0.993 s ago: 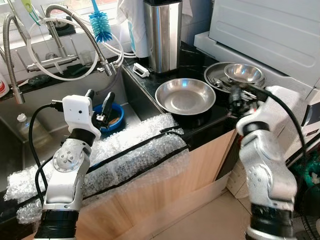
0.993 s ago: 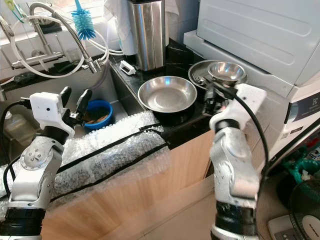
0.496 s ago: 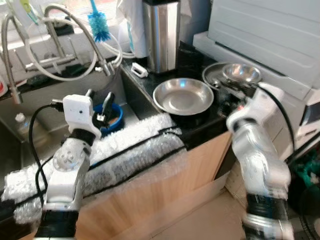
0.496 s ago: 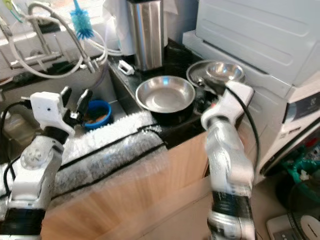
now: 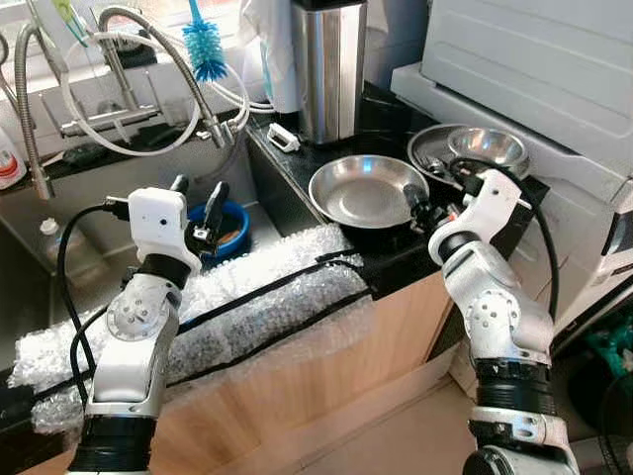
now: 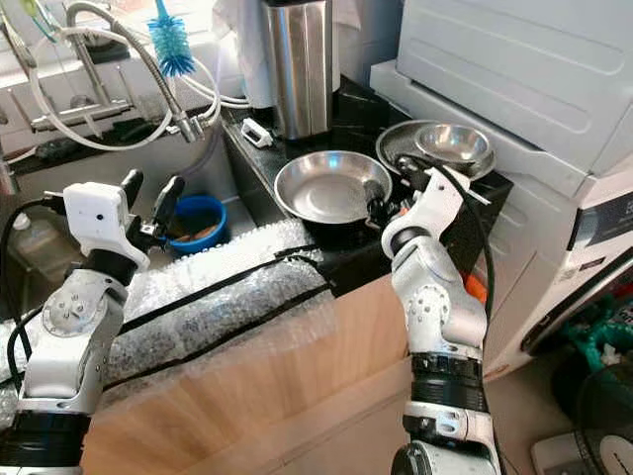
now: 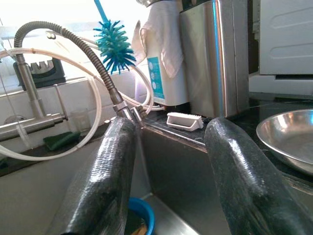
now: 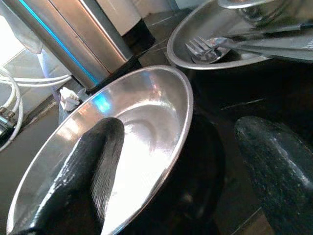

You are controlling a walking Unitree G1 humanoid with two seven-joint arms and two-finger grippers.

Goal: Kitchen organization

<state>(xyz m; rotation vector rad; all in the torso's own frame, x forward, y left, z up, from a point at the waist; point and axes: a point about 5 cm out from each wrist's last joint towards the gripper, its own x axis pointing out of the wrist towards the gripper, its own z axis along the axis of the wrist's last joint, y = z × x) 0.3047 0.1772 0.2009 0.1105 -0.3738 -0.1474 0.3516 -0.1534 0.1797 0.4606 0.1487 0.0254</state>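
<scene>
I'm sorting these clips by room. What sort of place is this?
A home kitchen, most likely: a sink with a hose tap, steel dishes such as the pan on a dark counter, and a bottle brush.

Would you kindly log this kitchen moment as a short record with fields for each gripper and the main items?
Setting: black countertop beside a sink
Right gripper: open, at the right rim of the large steel bowl, one finger over the bowl, the other outside it
Left gripper: open, raised over the sink
Blue bowl: in the sink
Steel plate: behind the large bowl, holding a small steel bowl and a fork
Bubble wrap: draped over the counter edge
</scene>
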